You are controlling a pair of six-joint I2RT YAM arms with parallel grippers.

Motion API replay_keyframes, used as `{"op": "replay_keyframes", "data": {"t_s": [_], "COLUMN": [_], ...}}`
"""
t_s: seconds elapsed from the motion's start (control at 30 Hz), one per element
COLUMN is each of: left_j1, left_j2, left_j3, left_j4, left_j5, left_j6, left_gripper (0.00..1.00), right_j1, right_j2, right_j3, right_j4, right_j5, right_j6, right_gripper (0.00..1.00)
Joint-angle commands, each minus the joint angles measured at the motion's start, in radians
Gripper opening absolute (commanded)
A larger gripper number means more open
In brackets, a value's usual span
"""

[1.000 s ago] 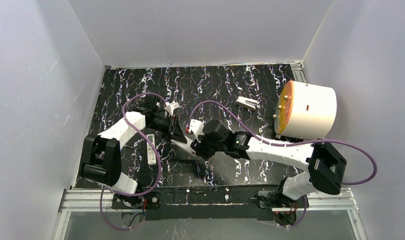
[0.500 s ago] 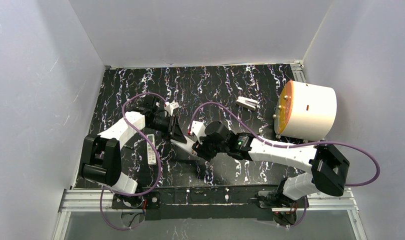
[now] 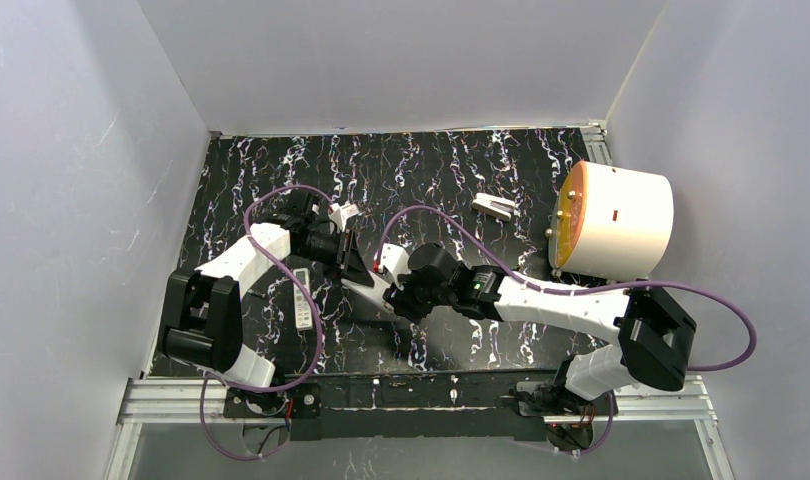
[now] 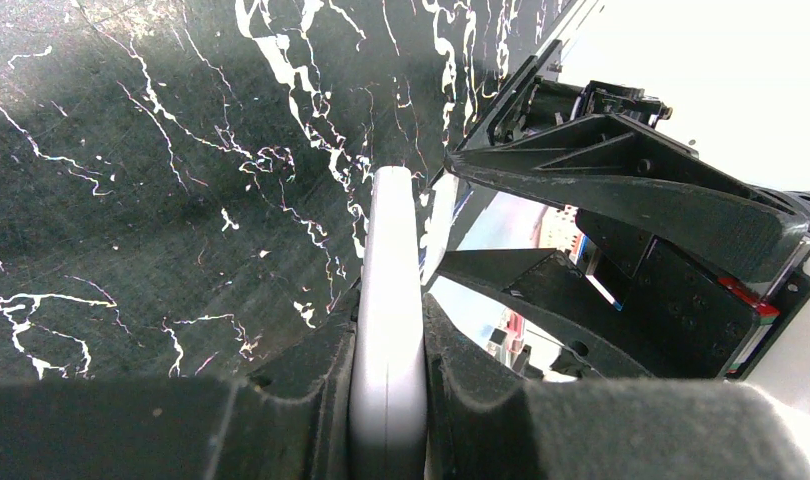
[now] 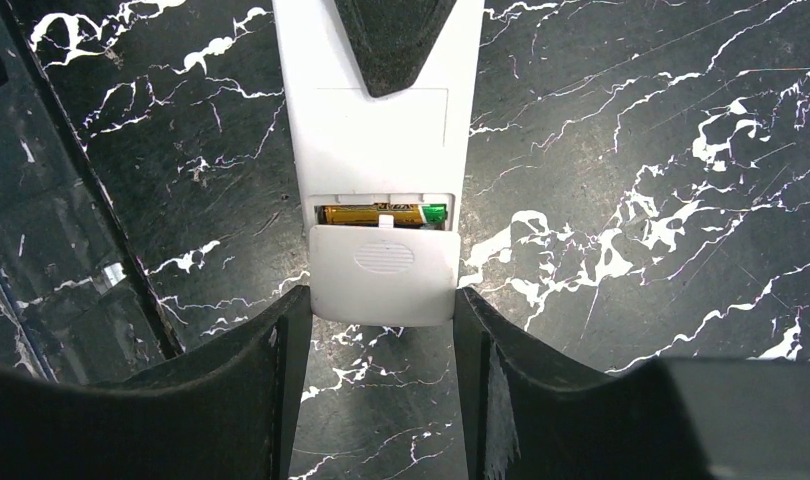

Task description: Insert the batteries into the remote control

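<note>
Black tabletop [image 3: 461, 170] veined with white, boxed in by pale walls [image 3: 81, 200], carries everything. Near its centre the white remote [image 3: 367, 286] spans between the two arms. The left gripper [image 3: 347, 256] is clamped on the remote's end at 11 o'clock, and the left wrist view shows the slim body pinched edge-on between the dark pads [image 4: 311, 360]. The right gripper [image 5: 381, 300] meets the opposite end at 4 o'clock, its fingers [image 5: 281, 380] set against both side edges of the battery cover [image 5: 383, 275], which sits partly slid back. At 12 o'clock of the cover, one battery [image 5: 371, 213] (gold with a green tip) lies crosswise in the exposed compartment. A second remote [image 3: 303, 298] lies at 9 o'clock of the first. A white drum [image 3: 631, 215] with an orange face stands at 3 o'clock, and a small white piece [image 3: 494, 206] lies at 1 o'clock.
</note>
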Motion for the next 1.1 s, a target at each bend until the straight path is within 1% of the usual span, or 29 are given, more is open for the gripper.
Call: {"op": "replay_keyframes", "data": {"t_s": [0.0,0.9,1.07], "left_j1": [-0.004,-0.019,-0.021], "left_j2": [-0.032,-0.046,-0.047], "left_j3": [-0.003,-0.001,0.003], "left_j4": [-0.024,-0.025,-0.025], "left_j5": [0.044,0.058,0.058], "left_j6": [0.015,0.021,0.017], "left_gripper": [0.00,0.00,0.00], "right_j1": [0.007,0.007,0.006], "right_j2": [0.012,0.026,0.036], "right_j3": [0.009,0.004,0.005], "right_j4": [0.050,0.071,0.067], "right_j5": [-0.010,-0.010,-0.049], "right_j6": [-0.016,-0.020,-0.022], "right_gripper": [0.42,0.42,0.41]}}
